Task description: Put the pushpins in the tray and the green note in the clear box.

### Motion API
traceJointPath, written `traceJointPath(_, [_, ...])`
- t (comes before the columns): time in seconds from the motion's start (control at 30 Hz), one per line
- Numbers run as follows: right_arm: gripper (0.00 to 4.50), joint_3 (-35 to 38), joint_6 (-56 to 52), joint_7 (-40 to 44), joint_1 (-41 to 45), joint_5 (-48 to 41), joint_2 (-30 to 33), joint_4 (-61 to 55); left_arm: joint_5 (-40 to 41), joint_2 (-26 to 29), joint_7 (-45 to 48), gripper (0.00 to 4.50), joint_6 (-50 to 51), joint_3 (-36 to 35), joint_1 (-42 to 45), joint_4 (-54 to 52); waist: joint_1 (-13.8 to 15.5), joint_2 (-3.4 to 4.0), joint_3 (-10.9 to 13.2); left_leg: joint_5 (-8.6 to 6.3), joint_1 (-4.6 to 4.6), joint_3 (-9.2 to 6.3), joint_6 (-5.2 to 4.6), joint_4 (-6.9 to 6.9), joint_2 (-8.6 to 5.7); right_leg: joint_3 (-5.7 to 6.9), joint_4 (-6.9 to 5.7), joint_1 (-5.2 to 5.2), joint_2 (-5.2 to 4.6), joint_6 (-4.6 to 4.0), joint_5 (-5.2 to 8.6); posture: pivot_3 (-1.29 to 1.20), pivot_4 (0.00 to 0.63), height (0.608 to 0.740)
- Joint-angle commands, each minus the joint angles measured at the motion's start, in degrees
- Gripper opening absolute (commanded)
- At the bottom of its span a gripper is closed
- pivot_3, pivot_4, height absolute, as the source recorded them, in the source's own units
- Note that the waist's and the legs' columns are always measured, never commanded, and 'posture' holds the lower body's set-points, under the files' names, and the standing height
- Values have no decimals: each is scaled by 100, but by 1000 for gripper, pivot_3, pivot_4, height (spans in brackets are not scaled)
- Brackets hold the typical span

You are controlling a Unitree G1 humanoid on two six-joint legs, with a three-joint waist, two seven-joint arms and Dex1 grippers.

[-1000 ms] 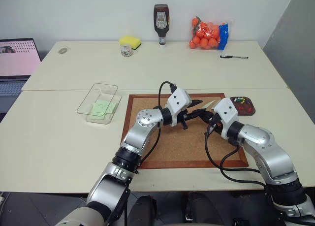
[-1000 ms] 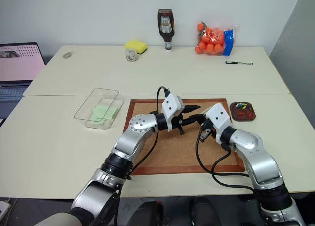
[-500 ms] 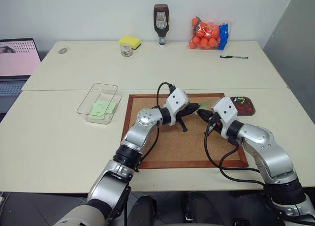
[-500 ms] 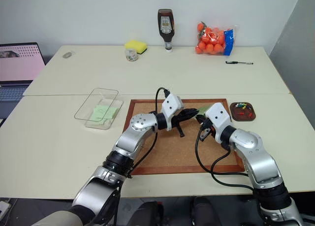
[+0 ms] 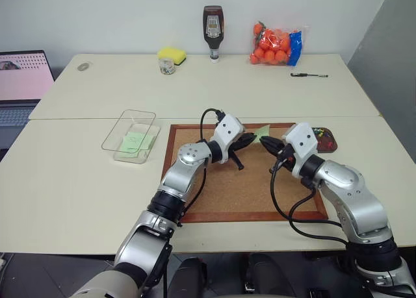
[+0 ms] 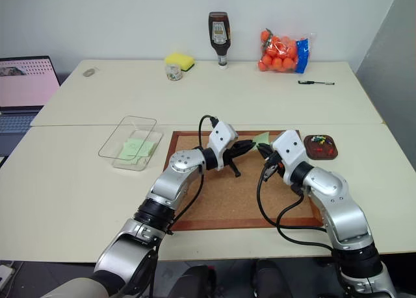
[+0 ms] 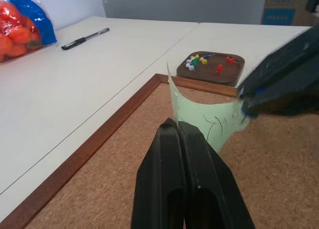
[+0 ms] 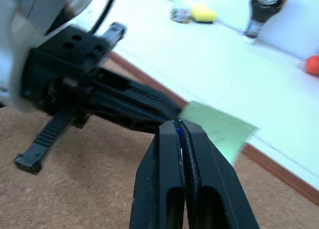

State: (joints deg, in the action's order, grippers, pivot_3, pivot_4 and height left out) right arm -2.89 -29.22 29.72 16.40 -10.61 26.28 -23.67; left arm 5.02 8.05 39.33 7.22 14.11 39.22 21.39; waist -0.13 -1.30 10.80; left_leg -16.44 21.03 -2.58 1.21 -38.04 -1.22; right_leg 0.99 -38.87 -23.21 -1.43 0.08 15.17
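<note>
Whereas a second ago the left pincer (image 5: 250,139) stood parted beside the right pincer (image 5: 265,142) low over the corkboard (image 5: 214,194), it has now closed on one edge of the green note (image 7: 207,123), and has sunk slightly while the right pincer has risen slightly, with the slip stretched between them above the board's far edge. The right pincer, fingers pressed together, pinches the opposite edge of the same note; in the right wrist view a small blue object sits between its fingertips against the paper, most likely the head of a pushpin, though this cannot be told for certain. The note hangs curled and clear of the cork, held at two points. The change indicates that the slip has been secured by the left arm, so that a pull apart could free whatever the right pincer holds from the paper; the risk lies in tearing so thin a sheet. The tray (image 5: 327,139) rests on the table (image 5: 65,181) just beyond the board's far right corner and already contains several pushpins (image 7: 202,62) with red, green, yellow and white heads. The clear box (image 5: 130,136) stands on the table to the left of the board and holds another pale green slip (image 5: 134,141). By this reading the pin-gathering is nearly finished, and the held note has yet to be carried across to the box.
</note>
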Motion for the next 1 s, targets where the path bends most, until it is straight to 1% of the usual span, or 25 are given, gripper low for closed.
traceJointPath(0.03, [0, 307, 182, -121, 52, -144, -67, -364, -58, 46, -172, 33, -2, -150, -51, -146, -1, 0, 0, 0, 0, 0, 0, 0, 0, 0, 0, 0, 0, 0, 0, 0, 150, 740])
traceJointPath(0.27, [0, 526, 207, -274, 11, -196, -154, -493, 33, 45, -322, 33, 121, -286, -132, -234, 2, 0, 0, 0, 0, 0, 0, 0, 0, 0, -1, 0, -1, 0, 0, 0, 150, 740])
traceJointPath(0.4, [0, 888, 18, -488, -115, -176, -33, -460, 286, 88, -201, 33, 273, -462, -197, -603, 4, 0, 0, 0, 0, 0, 0, 0, 0, -1, -1, 0, -1, 0, 0, 0, 150, 740])
traceJointPath(0.57, [0, 1166, -265, -843, -255, 96, 172, 49, 669, 224, -134, 33, 704, -786, -328, -1332, 2, 0, 0, 0, 1, 2, 0, -1, 0, -1, -1, 0, -3, -1, -1, 0, 150, 740])
traceJointPath(0.73, [0, 1433, -120, -1319, 283, 267, 95, 1625, 834, 503, -166, 33, 1166, -962, -538, -2024, -22, 1, -1, 0, -9, 11, 0, 0, 1, -11, -11, 0, -1, -2, -1, 0, 150, 740])
traceJointPath(0.9, [0, 1440, 274, -1398, 795, 384, 142, 2827, 893, 613, -188, 33, 1351, -967, -596, -2298, -19, 1, -1, 0, -9, 17, 0, 0, 2, -14, -11, 0, 1, -3, -2, 0, 150, 740])
traceJointPath(1.0, [0, 1424, 486, -1392, 1041, 411, 183, 3421, 905, 646, -210, 33, 1413, -970, -636, -2404, -15, 1, -1, 0, -9, 25, 0, 0, 2, -20, -8, -1, 1, -29, -18, 0, 150, 740])
